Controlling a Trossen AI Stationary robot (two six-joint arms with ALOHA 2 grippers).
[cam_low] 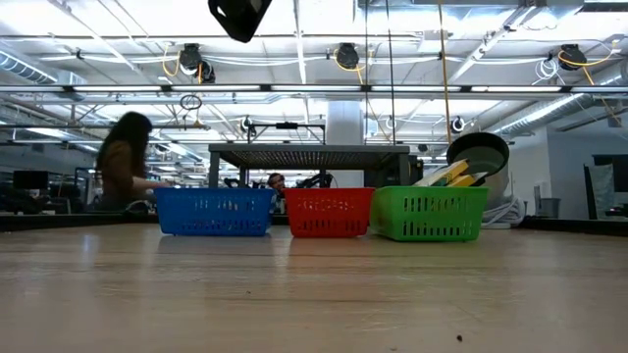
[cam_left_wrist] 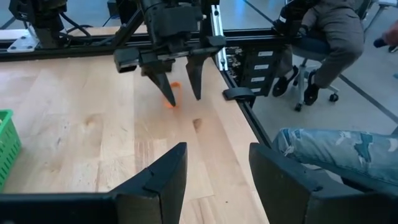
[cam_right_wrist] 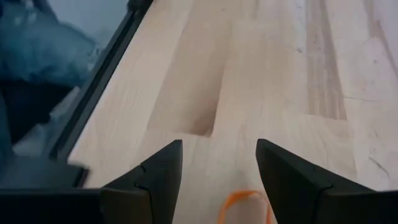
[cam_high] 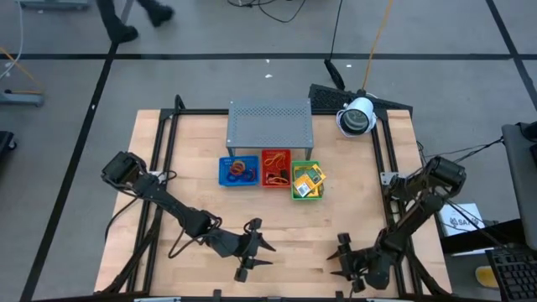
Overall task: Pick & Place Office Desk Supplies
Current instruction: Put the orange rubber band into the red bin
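A thin orange rubber band (cam_right_wrist: 241, 201) lies on the wooden table near its front right corner. My right gripper (cam_right_wrist: 219, 147) is open and slants down over the band, one finger on either side of it. The left wrist view shows that gripper (cam_left_wrist: 183, 99) with the orange band (cam_left_wrist: 171, 102) beside one fingertip. My left gripper (cam_high: 267, 252) stands open above the table's near middle, pointing toward the right gripper (cam_high: 336, 257), with nothing between its fingers. Other supplies lie in the blue tray (cam_high: 224, 171), the red tray (cam_high: 274, 168) and the green tray (cam_high: 307, 181). My right gripper's fingers stand on either side of the rubber band. One fingertip (cam_left_wrist: 168, 98) is right beside the band, and I cannot tell whether it touches. The band lies flat on the table.
A grey perforated shelf (cam_high: 270, 122) stands behind the three trays at the table's far middle. A black frame rail (cam_right_wrist: 93, 93) runs along the table's edge close to the right gripper. A seated person's legs (cam_left_wrist: 336, 149) show beyond that edge.
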